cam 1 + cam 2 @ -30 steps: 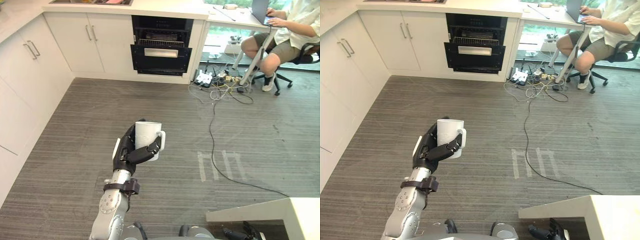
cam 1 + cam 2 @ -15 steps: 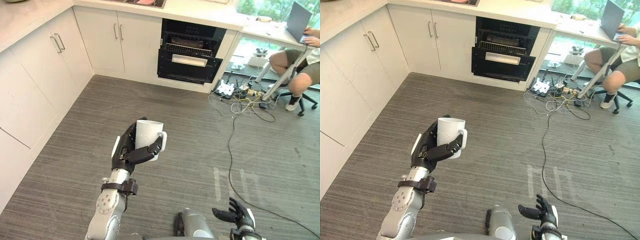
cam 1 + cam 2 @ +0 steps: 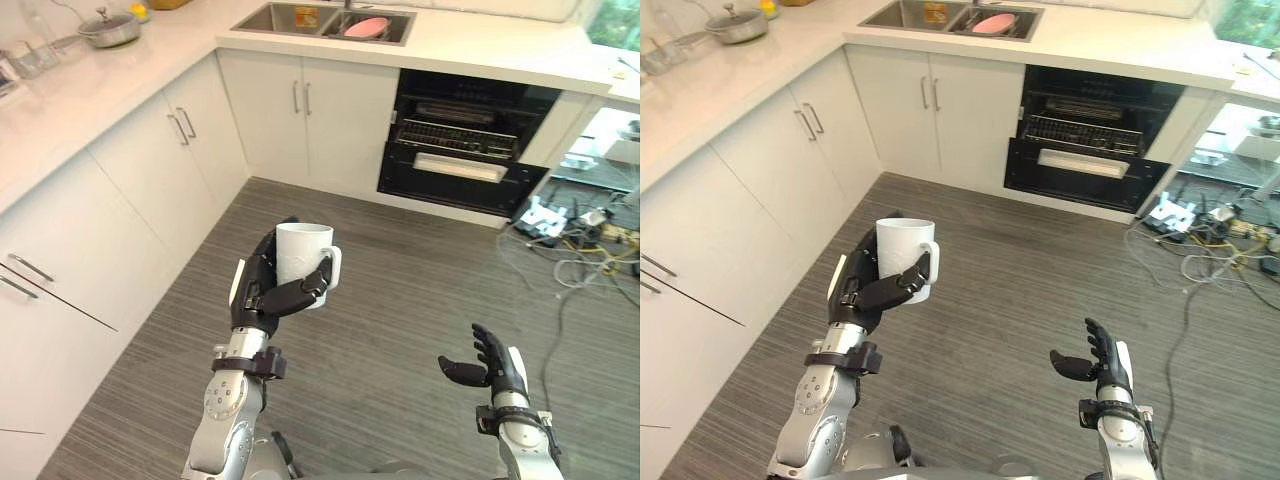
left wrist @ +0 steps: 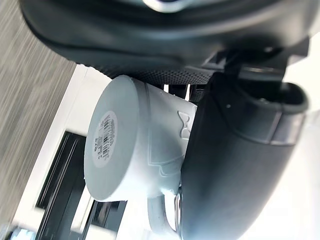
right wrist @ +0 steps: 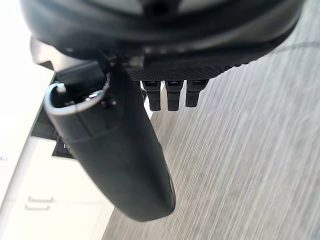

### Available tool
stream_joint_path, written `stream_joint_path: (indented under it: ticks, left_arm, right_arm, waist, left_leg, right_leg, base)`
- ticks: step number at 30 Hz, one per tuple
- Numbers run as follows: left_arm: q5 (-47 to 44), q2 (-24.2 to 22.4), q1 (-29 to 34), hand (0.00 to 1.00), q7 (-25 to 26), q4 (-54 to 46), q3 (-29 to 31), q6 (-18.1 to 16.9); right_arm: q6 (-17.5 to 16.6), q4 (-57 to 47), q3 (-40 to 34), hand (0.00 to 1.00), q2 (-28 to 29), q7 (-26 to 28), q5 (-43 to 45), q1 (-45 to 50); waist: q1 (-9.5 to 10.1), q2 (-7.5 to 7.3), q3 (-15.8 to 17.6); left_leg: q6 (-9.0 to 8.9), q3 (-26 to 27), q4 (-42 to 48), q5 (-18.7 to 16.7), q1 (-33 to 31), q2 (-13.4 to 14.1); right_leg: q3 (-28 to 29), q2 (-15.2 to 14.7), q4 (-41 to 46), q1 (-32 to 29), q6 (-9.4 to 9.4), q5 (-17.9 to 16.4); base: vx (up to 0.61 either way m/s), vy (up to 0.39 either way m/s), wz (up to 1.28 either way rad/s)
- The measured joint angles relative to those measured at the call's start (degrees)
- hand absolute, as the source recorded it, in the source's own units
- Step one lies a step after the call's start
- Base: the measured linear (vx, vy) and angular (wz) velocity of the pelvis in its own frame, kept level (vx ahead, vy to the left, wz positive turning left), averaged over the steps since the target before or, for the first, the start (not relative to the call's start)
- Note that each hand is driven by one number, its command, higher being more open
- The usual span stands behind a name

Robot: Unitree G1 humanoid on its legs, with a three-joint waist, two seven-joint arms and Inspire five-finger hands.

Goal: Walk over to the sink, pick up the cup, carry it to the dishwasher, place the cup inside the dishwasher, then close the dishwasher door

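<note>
One white mug (image 3: 300, 258) stands upright in my left hand (image 3: 255, 288), fingers wrapped round it, well short and left of the open dishwasher (image 3: 465, 150). My right hand (image 3: 497, 368) is loosely spread and empty.

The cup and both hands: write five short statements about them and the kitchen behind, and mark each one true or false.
1. The left hand is curled round the cup. True.
2. The cup lies on its side on the floor. False: it is held upright, above the floor.
3. The right hand carries a plate. False: its fingers are relaxed and it holds nothing.
4. The dishwasher door is fully shut. False: it stands partly open, with a rack showing above it.
5. A pink item lies in the sink. True.
</note>
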Motion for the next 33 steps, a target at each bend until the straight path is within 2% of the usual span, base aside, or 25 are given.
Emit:
stream_joint_path:
  ticks: [1, 2, 3, 4, 5, 6, 7, 8, 9, 10, 12, 14, 15, 17, 18, 19, 20, 21, 22, 23, 25, 26, 28, 30, 33]
  left_arm:
    - [0.02, -0.25, 0.45, 0.30, 0.25, -1.60, 0.22, -0.16]
    - [0.02, -0.52, 0.42, 0.30, 0.39, -2.11, 0.31, -0.23]
    - [0.05, -0.72, 0.40, 0.30, 0.98, -2.81, 0.16, -0.22]
    - [0.06, -1.12, 0.26, 0.30, 1.31, -3.48, 0.80, -0.22]
    - [0.07, -1.20, 0.20, 0.30, 1.31, -3.47, 0.77, -0.22]
    - [0.09, -0.91, 0.18, 0.30, 1.36, -3.44, 0.39, -0.10]
    - [0.09, 0.15, 0.08, 0.30, 1.36, -3.44, -0.15, -0.05]
    - [0.10, 1.13, 0.00, 0.30, 1.36, -3.39, -0.36, 0.00]
    - [0.21, 2.40, -0.01, 0.30, 1.40, -3.34, -0.43, 0.07]
    - [0.53, 2.77, 0.16, 0.30, 1.81, -3.22, -0.36, 0.10]
    - [0.54, 2.49, 0.08, 0.30, 2.19, -3.20, -0.62, -0.01]
    - [0.55, 2.80, -0.41, 0.30, 2.17, -3.18, -1.96, -0.38]
    - [0.56, 2.72, -0.99, 0.30, 2.10, -3.07, -3.21, -0.40]
    - [0.55, 2.68, -2.50, 0.30, 1.97, -2.76, -4.92, -0.40]
    - [0.60, 2.63, -2.96, 0.30, 1.94, -2.70, -5.38, -0.42]
    - [0.60, 2.34, -2.72, 0.30, 2.09, -2.00, -6.11, -0.42]
    - [0.69, 1.92, -2.80, 0.30, 1.93, -0.87, -6.34, -0.57]
    - [0.71, 0.57, -3.17, 0.30, 1.96, 0.43, -6.46, -0.26]
    - [0.70, 0.13, -3.73, 0.30, 1.97, 1.04, -6.57, -0.26]
    - [0.69, -1.02, -5.13, 0.30, 2.01, 3.48, -6.45, -0.18]
    - [0.68, -1.85, -4.79, 0.30, 2.04, 4.90, -6.72, -0.14]
    - [0.68, -1.68, -4.06, 0.30, 2.01, 4.39, -7.38, -0.18]
    - [0.69, -1.71, -3.62, 0.30, 1.74, 3.27, -8.13, -0.49]
    - [0.69, -1.75, -3.53, 0.30, 1.68, 3.12, -8.06, -0.71]
    - [0.96, -1.82, -2.06, 0.30, 1.72, 2.31, -7.83, -0.70]
  right_arm:
    - [0.01, 0.32, 0.14, 0.90, -0.16, 0.00, 0.00, 0.60]
    - [0.06, 0.79, 0.30, 0.90, -0.11, -0.02, 0.00, 0.73]
    - [0.30, 1.52, 0.72, 0.90, -0.11, -0.01, 0.02, 0.76]
    - [0.46, 1.59, 0.77, 0.90, 0.06, -0.02, 0.04, 1.36]
    - [0.48, 1.63, 0.75, 0.90, 0.11, -0.03, 0.05, 1.47]
    - [0.54, 1.94, 0.71, 0.90, 0.52, -0.05, 0.04, 1.88]
    - [0.55, 1.99, 0.69, 0.90, 1.52, -0.05, 0.05, 2.01]
    - [0.55, 2.09, 0.69, 0.90, 2.14, -0.05, 0.05, 2.04]
    - [0.55, 2.15, 0.73, 0.90, 3.14, -0.04, 0.06, 1.86]
    - [0.55, 2.24, 0.98, 0.90, 3.87, 0.01, 0.05, 1.36]
    - [0.50, 2.23, 2.63, 0.90, 4.08, 0.10, 0.01, 0.61]
    - [0.35, 1.27, 4.50, 0.90, 4.10, 0.11, -0.01, 0.12]
    - [0.20, 0.20, 4.88, 0.90, 4.09, 0.19, -0.01, 0.09]
    - [0.17, -1.70, 4.90, 0.90, 3.93, 0.17, -0.01, -0.18]
    - [0.20, -2.66, 5.16, 0.90, 3.85, 0.16, -0.01, -0.31]
    - [0.20, -3.97, 5.32, 0.90, 3.56, 0.07, -0.08, 0.51]
    - [0.22, -4.66, 5.26, 0.90, 2.80, -0.05, -0.18, 0.90]
    - [0.75, -6.01, 5.15, 0.90, 2.32, 0.01, -0.66, 0.69]
    - [0.82, -7.22, 5.14, 0.90, 2.32, 0.08, -1.00, 0.81]
    - [0.92, -10.95, 5.07, 0.90, 2.22, 0.28, -1.24, 1.88]
    - [0.93, -15.18, 4.87, 0.90, 2.69, -0.27, -1.21, 3.12]
    - [0.32, -19.65, 4.66, 0.90, 3.26, -1.19, -1.20, 4.43]
    - [-1.60, -24.39, 4.59, 0.90, 3.28, -1.82, -1.17, 4.31]
    - [-2.59, -25.97, 4.88, 0.90, 3.49, -1.74, -1.17, 2.25]
    - [-3.11, -26.56, 5.56, 0.90, 3.43, -1.90, -1.14, 1.05]
  waist:
    - [0.24, 0.68, -0.15]
    - [0.45, 0.73, -0.21]
    - [0.32, 0.30, 0.00]
    - [-0.12, -0.44, 0.26]
    - [-0.13, -0.50, 0.29]
    - [-0.19, -1.39, 0.56]
    - [-0.49, -2.82, 0.97]
    - [-0.70, -3.45, 0.90]
    - [-1.00, -4.13, 0.76]
    - [-0.95, -4.08, 0.91]
    - [-1.06, -3.24, 0.94]
    - [-1.98, -2.37, 0.96]
    - [-2.81, -1.76, 1.12]
    - [-3.82, -0.83, 1.54]
    - [-4.17, -1.29, 1.27]
    - [-4.99, -1.63, 0.60]
    - [-5.08, -0.05, 0.03]
    - [-5.01, 2.15, -0.52]
    - [-4.99, 2.26, -0.49]
    - [-4.62, 2.65, -0.13]
    - [-3.88, 2.95, 0.39]
    - [-3.13, 2.33, 0.79]
    - [-2.11, 2.08, 0.90]
    - [-0.94, 1.72, 1.10]
    - [-0.20, 1.54, 1.23]
  left_leg:
    - [0.20, -2.06, -7.41, 7.00, -0.04, -0.52]
    - [1.50, -2.39, -6.50, 10.60, 0.03, -1.04]
    - [3.86, -2.86, -3.18, 10.81, -0.85, -1.74]
    - [5.84, -2.95, 3.07, 5.49, -3.07, -2.83]
    - [5.96, -2.91, 4.00, 4.58, -3.29, -3.02]
    - [6.77, -2.53, 6.37, 0.25, -2.59, -4.83]
    - [6.93, -2.22, 6.15, -1.78, -0.23, -7.09]
    - [7.18, -2.46, 5.66, -2.71, 1.15, -8.16]
    - [7.93, -2.62, 4.37, -4.08, 3.48, -9.42]
    - [8.70, -2.65, 1.44, -4.50, 7.66, -10.21]
    - [8.51, -2.45, -4.80, -4.62, 15.02, -10.56]
    - [7.15, -2.42, -10.84, -3.99, 21.85, -10.35]
    - [6.43, -2.44, -13.85, -4.02, 25.70, -10.21]
    - [4.11, -2.37, -17.12, -5.27, 30.23, -9.65]
    - [1.73, -1.38, -18.24, -6.74, 33.31, -9.96]
    - [-0.41, -1.14, -17.93, -8.05, 36.44, -10.37]
    - [-1.27, -1.23, -17.00, -8.63, 37.19, -9.56]
    - [-2.11, -1.21, -9.97, -8.71, 35.50, -6.35]
    - [-3.35, -1.17, -4.18, -7.78, 33.50, -5.41]
    - [-3.70, -1.87, 13.81, -1.37, 27.91, -0.79]
    - [-3.52, -2.44, 28.28, -1.08, 24.16, 3.48]
    - [-3.02, -2.82, 34.25, -2.06, 21.01, 4.25]
    - [-0.95, -2.00, 34.55, -3.98, 15.41, 4.04]
    - [0.38, -1.43, 27.66, -5.67, 10.77, 3.25]
    - [-1.31, -10.86, 3.88, -4.31, 7.17, -3.28]
  right_leg:
    - [0.09, -0.01, -0.92, 1.86, 2.40, -1.47]
    - [0.16, -0.83, -0.95, 2.69, 3.47, -2.16]
    - [0.13, -2.05, -0.56, 3.43, 3.80, -2.46]
    - [0.31, -3.90, 2.78, 2.88, 3.81, -2.45]
    - [0.51, -4.29, 3.91, 2.54, 3.81, -2.45]
    - [2.43, -6.49, 13.81, -0.93, 4.24, -2.19]
    - [5.30, -8.57, 25.63, -5.30, 8.45, 0.68]
    - [7.38, -8.93, 31.93, -8.04, 12.45, 3.07]
    - [9.62, -8.38, 42.00, -12.55, 13.31, 2.40]
    - [10.23, -6.90, 51.59, -18.07, 10.39, -0.46]
    - [7.87, -3.75, 54.59, -25.13, 5.78, -4.25]
    - [3.87, -0.67, 49.09, -31.35, 2.62, -6.79]
    - [0.97, 0.63, 41.82, -34.90, 1.75, -7.16]
    - [-2.01, 2.87, 26.15, -38.73, 0.63, -3.67]
    - [-3.29, 4.37, 14.89, -39.50, -1.31, 4.16]
    - [-2.19, 4.84, 14.68, -39.15, -4.65, 15.41]
    - [-1.91, 5.31, 17.34, -39.55, -4.03, 15.19]
    - [-2.35, 6.78, 21.24, -39.64, -4.80, 11.08]
    - [-2.20, 7.14, 22.58, -39.30, -5.09, 9.20]
    - [-2.13, 8.49, 22.05, -34.88, -5.98, 6.42]
    - [-1.00, 11.04, 17.00, -26.53, -6.56, 5.54]
    - [0.74, 11.73, 12.88, -20.38, -6.76, 5.37]
    - [4.30, 11.55, 8.20, -14.49, -6.66, 5.23]
    - [8.85, 10.91, 6.50, -11.13, -5.93, 4.30]
    - [16.49, 8.72, 8.80, -7.88, -3.84, -0.90]
  base:
    - [0.51, 0.342, -0.08]
    - [0.54, 0.395, -0.11]
    - [0.55, 0.421, 0.09]
    - [0.54, 0.419, 0.16]
    - [0.65, 0.483, 0.24]
    - [0.65, 0.447, 0.22]
    - [0.65, 0.416, 0.27]
    - [0.43, 0.204, 0.30]
    - [0.44, 0.095, 0.18]
    - [0.45, 0.060, 0.09]
    - [0.58, 0.066, -0.09]
    - [0.60, 0.047, -0.05]
    - [0.77, -0.017, 0.12]
    - [0.73, -0.039, 0.12]
    - [0.75, -0.068, 0.09]
    - [0.75, -0.068, 0.10]
    - [0.79, -0.133, -0.07]
    - [0.59, -0.132, -0.17]
    - [0.87, -0.192, -0.27]
    - [0.67, -0.153, -0.18]
    - [0.63, -0.128, -0.45]
    - [0.55, -0.063, -0.78]
    - [0.55, 0.015, -0.88]
    - [0.49, 0.131, -1.05]
    - [0.45, 0.261, -1.10]
